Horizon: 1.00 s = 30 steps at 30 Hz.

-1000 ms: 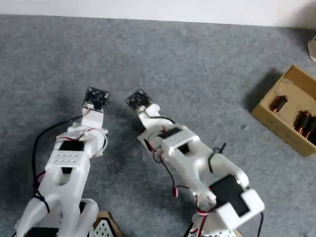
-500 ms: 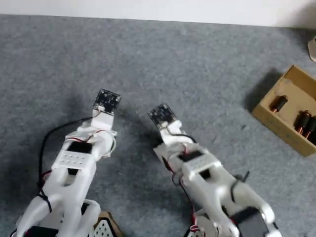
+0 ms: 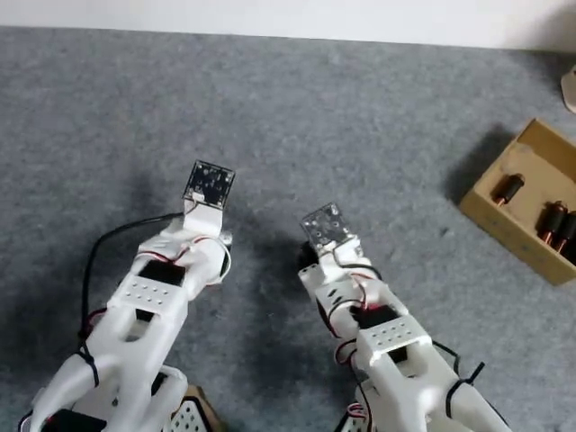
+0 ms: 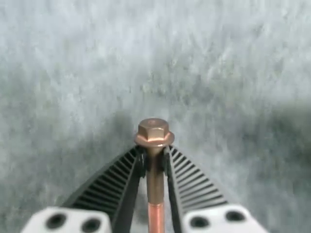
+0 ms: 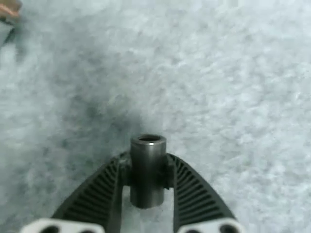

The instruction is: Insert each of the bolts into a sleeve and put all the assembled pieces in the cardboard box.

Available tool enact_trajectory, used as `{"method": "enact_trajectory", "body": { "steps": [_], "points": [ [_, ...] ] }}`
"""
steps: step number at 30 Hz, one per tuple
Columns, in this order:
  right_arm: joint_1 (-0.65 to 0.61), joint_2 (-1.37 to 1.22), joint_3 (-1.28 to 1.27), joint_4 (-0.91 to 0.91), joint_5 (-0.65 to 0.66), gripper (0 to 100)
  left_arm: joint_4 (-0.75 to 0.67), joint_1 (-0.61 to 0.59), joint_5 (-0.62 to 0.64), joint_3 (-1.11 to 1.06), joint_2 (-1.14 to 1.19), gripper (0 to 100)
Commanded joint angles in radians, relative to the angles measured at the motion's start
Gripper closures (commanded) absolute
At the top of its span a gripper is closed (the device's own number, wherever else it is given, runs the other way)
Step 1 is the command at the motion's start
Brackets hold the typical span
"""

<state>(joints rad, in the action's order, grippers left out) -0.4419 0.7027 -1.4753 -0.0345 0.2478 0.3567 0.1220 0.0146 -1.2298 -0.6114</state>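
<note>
We start at the left gripper point(image 4: 154, 154), and its jaws are clamped tight on the shank of a copper-coloured bolt point(image 4: 154, 133), whose hex head pokes out just past the fingertips with the grey surface point(image 4: 233, 63) beyond it. Over to the right gripper point(image 5: 147, 164), which is closed around the middle of a dark sleeve point(image 5: 148, 151). The sleeve's open bore faces away from the wrist, and nothing sits in it. In the far corner of the right wrist view we catch a small coppery blur point(image 5: 7, 8). It may be the bolt's end, but we cannot say for sure. From the high view, the left arm point(image 3: 148, 301) and the right arm point(image 3: 382, 337) sit side by side, their wrists angled toward each other with a strip of bare surface between them, so bolt and sleeve are near but apart. Out at the right edge, well apart from both arms, stands the cardboard box point(image 3: 500, 227), open at the top. Inside it we see assembled pieces point(image 3: 508, 189) lying together, dark sleeves with coppery ends showing.
</note>
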Motion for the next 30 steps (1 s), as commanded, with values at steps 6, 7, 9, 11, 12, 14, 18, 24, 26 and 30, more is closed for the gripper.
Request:
{"method": "enact_trajectory", "body": {
  "steps": [6, 7, 9, 11, 12, 14, 18, 24, 26, 30],
  "points": [
    [0.036, -0.09, 0.012, 0.079, 0.02, 99.4, -0.347, 0.077, 0.008, -0.004, -0.044, 99],
    [0.038, -0.09, 0.012, 0.079, 0.02, 99.4, -0.371, 0.096, 0.011, -0.012, -0.044, 99],
    [0.036, -0.09, 0.01, 0.079, 0.02, 99.4, -0.433, 0.13, 0.095, -0.027, -0.044, 99],
    [0.035, -0.088, 0.01, 0.079, 0.021, 99.4, -0.511, 0.153, 0.206, -0.054, -0.044, 99],
    [0.035, -0.088, 0.01, 0.081, 0.023, 99.4, -0.546, 0.159, 0.259, -0.076, -0.044, 99],
    [0.035, -0.088, 0.008, 0.137, 0.051, 99.4, -0.612, 0.157, 0.347, -0.119, -0.044, 99],
    [0.007, -0.09, -0.061, 0.309, 0.068, 99.4, -0.687, 0.114, 0.388, -0.171, -0.044, 99],
    [0.007, -0.096, -0.13, 0.509, 0.068, 99.4, -0.706, 0.051, 0.391, -0.182, -0.044, 99],
    [0.01, -0.094, -0.133, 0.535, 0.068, 99.4, -0.706, 0.067, 0.391, -0.182, -0.044, 99],
    [0.007, -0.088, -0.183, 0.627, 0.068, 99.4, -0.703, 0.111, 0.391, -0.183, -0.044, 99]
  ]
}}
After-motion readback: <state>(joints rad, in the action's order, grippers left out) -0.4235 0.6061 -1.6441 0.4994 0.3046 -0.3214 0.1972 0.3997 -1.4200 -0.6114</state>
